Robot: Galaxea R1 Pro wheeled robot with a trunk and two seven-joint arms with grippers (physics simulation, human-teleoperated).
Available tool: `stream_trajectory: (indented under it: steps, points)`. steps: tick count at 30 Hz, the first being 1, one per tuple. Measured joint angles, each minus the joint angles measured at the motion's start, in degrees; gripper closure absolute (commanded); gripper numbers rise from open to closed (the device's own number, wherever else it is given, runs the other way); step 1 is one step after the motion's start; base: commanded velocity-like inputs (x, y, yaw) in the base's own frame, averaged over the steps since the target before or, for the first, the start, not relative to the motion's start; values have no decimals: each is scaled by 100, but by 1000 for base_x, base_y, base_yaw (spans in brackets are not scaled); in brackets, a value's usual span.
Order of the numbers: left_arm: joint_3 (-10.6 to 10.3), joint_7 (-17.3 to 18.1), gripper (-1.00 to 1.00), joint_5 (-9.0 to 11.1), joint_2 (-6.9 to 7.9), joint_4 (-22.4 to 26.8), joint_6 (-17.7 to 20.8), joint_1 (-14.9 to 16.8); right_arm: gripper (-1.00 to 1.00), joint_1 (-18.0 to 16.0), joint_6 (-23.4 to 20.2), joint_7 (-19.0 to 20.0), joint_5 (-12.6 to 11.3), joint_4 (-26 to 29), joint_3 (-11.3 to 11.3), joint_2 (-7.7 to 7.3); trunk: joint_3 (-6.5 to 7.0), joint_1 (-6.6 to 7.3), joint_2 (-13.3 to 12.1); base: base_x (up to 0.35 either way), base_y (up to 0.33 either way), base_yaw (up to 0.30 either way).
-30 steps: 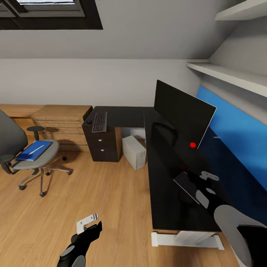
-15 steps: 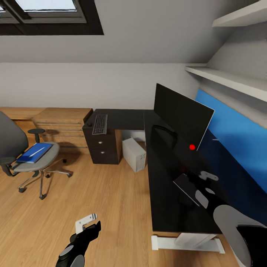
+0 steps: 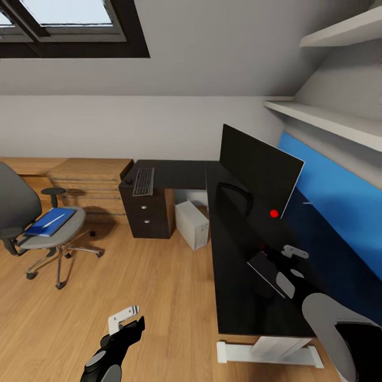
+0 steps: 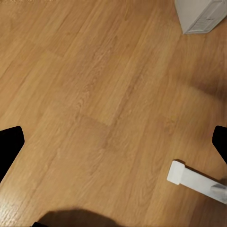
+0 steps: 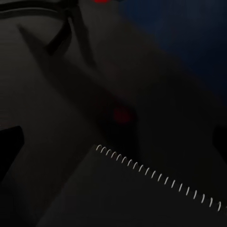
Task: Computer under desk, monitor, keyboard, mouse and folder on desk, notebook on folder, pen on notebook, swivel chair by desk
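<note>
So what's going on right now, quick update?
Left claw hangs over bare floor, holding nothing. Right claw above the notebook on the desk. Folder on the chair. Nothing in the way.

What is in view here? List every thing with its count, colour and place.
desk: one, black, L-shaped, along the walls
monitor: one, black, on the desk
keyboard: one, dark grey, on the desk above the drawers
mouse: one, dark, beside the keyboard
computer: one, light grey, on the floor under the desk
swivel chair: one, grey, on the floor apart from the desk
folder: one, blue, on the chair seat
pen: one, white, on the folder
notebook: one, dark, spiral-bound, on the desk
wooden chest: one, light brown, by the wall
left gripper: open, over the floor
right gripper: open, over the notebook
</note>
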State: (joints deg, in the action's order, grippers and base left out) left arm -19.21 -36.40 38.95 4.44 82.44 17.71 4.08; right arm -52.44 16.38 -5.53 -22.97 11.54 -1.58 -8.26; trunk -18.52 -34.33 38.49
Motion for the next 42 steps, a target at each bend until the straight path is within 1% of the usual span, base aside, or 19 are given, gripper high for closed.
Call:
stream_trajectory:
  steps: [8,15,20,42]
  points:
    - [1,-4,-100,1,-1,0,0,0,-100,1,0,4,4,0,0,14,72,0,0,0,0,0]
    - [-6,2,-100,-14,-1,0,0,1,-100,2,-1,15,263,1,0,19,135,0,0,0,0,0]
    - [-7,7,-100,-22,0,0,0,0,-100,2,-1,15,326,1,0,20,180,0,0,0,0,0]
    - [-7,12,-100,-25,7,0,0,0,-100,10,-2,20,357,1,-7,27,377,0,-1,0,0,0]
